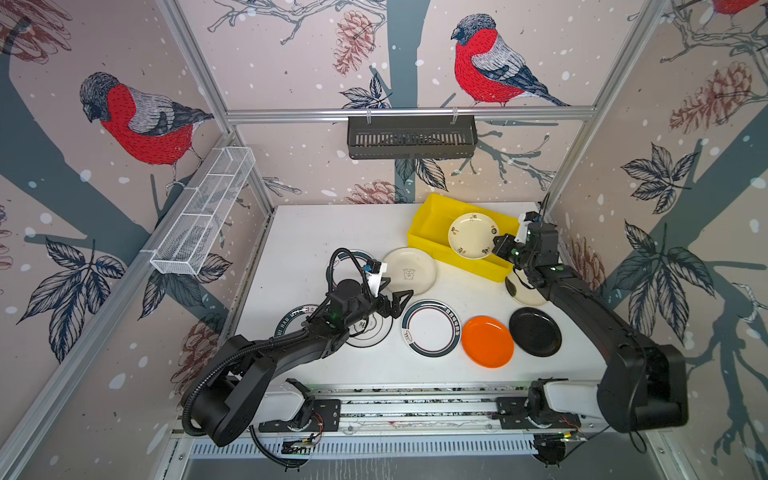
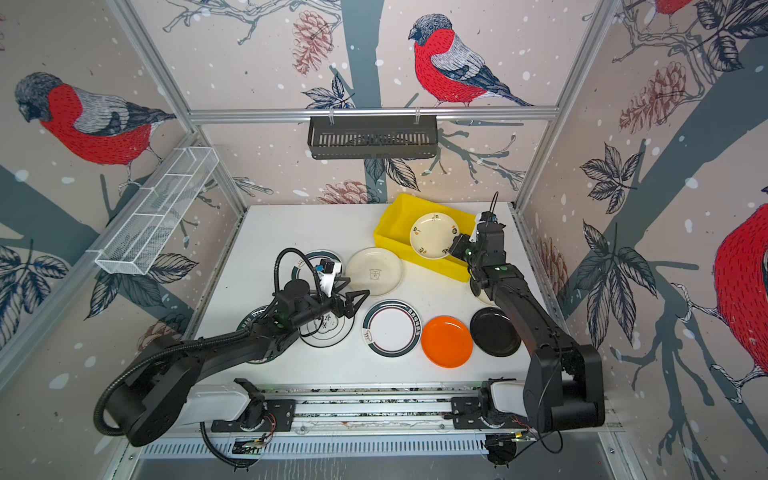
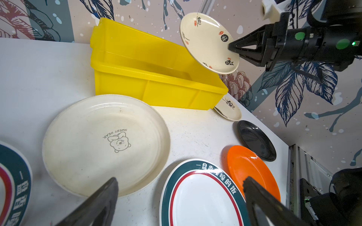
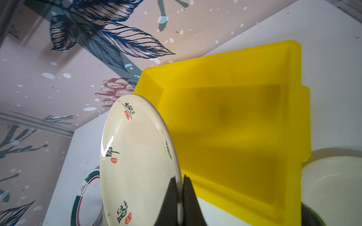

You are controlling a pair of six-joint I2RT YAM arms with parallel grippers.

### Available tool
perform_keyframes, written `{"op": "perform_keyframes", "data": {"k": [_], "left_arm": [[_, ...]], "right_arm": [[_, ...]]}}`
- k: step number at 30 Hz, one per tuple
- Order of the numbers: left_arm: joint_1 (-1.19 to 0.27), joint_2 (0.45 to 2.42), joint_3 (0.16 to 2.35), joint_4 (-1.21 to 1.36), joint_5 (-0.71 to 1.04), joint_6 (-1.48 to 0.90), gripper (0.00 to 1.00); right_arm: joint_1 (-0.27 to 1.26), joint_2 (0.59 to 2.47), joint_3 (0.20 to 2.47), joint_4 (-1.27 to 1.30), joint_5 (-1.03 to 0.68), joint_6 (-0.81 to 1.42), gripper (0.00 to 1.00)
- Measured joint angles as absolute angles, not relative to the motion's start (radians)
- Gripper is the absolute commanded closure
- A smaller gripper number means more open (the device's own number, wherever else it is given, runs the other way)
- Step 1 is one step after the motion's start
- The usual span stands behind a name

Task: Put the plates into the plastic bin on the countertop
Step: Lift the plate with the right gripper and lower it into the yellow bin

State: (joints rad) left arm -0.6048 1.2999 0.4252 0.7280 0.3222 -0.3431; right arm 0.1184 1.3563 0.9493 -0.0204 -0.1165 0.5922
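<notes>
Jaws of the left gripper (image 1: 400, 287) are spread wide and empty, poised between the bear-print plate (image 1: 409, 270) and the teal-rimmed plate (image 1: 430, 328) on the countertop (image 1: 332, 232). Further right, the right gripper (image 1: 494, 242) is clamped on the rim of a cream plate (image 1: 471, 235), which is held tilted above the near right end of the yellow bin (image 1: 432, 204). The bin's bare floor lies below and just beyond that gripper, so a short inward lowering is judged to be needed.

The plastic bin (image 1: 432, 224) stands back right on the countertop (image 1: 316, 232), the lifted plate (image 1: 471, 235) over its near side in the right gripper (image 1: 494, 244), another plate (image 1: 409, 272) just left of it, three plates (image 1: 487, 341) in a row in front, more plates (image 1: 291, 318) under the left arm (image 1: 270, 357).
</notes>
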Motion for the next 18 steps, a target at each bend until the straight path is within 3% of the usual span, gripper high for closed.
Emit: {"op": "perform_keyframes", "data": {"k": [8,18], "left_arm": [[-0.605,1.291,0.421,0.727,0.298,-0.340,0.02],[-0.605,1.283,0.422,0.714,0.277,-0.332,0.02]], "right_arm": [[0.124,1.561,1.085,-0.033,0.030,0.575,1.00],[0.130,1.776,1.209,-0.036,0.051,0.577,1.00]]}}
